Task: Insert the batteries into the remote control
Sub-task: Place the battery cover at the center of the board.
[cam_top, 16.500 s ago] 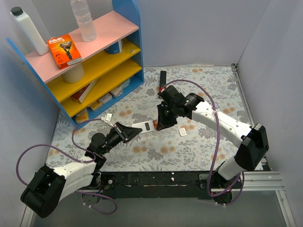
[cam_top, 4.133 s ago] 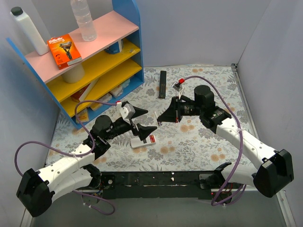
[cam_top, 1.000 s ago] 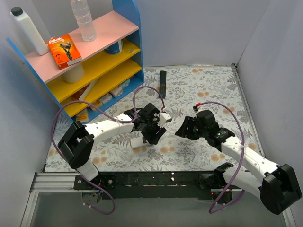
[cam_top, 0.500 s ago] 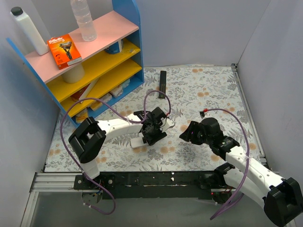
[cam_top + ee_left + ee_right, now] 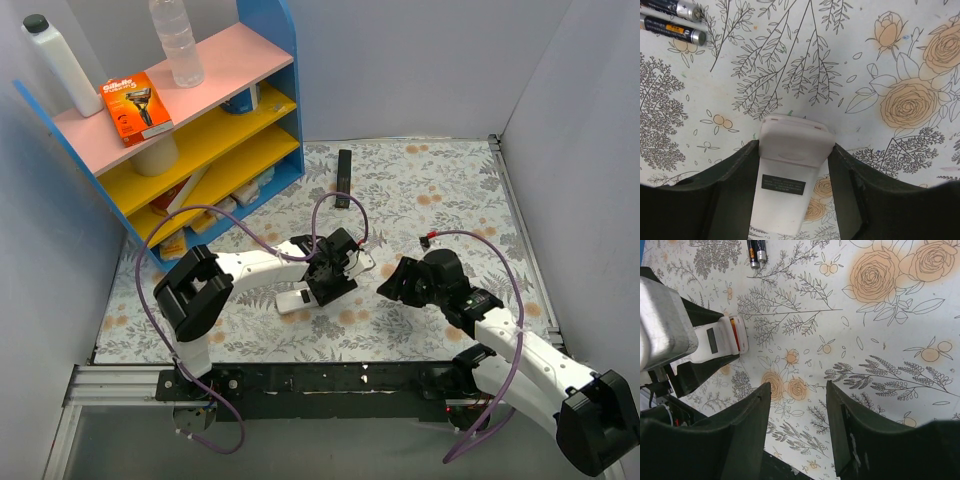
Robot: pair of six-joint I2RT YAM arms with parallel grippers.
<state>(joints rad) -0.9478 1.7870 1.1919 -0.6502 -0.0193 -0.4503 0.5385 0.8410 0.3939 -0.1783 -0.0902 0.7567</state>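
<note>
— While the left tool (image 5: 795,146) clamps the remote control (image 5: 790,167), where does it point?
— White back up, long axis 12 to 6 in the left wrist view. The batteries (image 5: 673,27) lie at 11 o'clock on the worktop (image 5: 790,65); the right tool (image 5: 797,387) is released.

Table surface and the loose items lying on it.
The table (image 5: 440,190), covered with a white sheet printed with flowers and branches, carries the remote control (image 5: 790,170) lying white back up near the front middle. The batteries (image 5: 672,22) lie side by side near it. A slim black remote (image 5: 343,178) lies toward the far edge, and a blue shelf unit (image 5: 285,150) stands at the far left corner.
</note>
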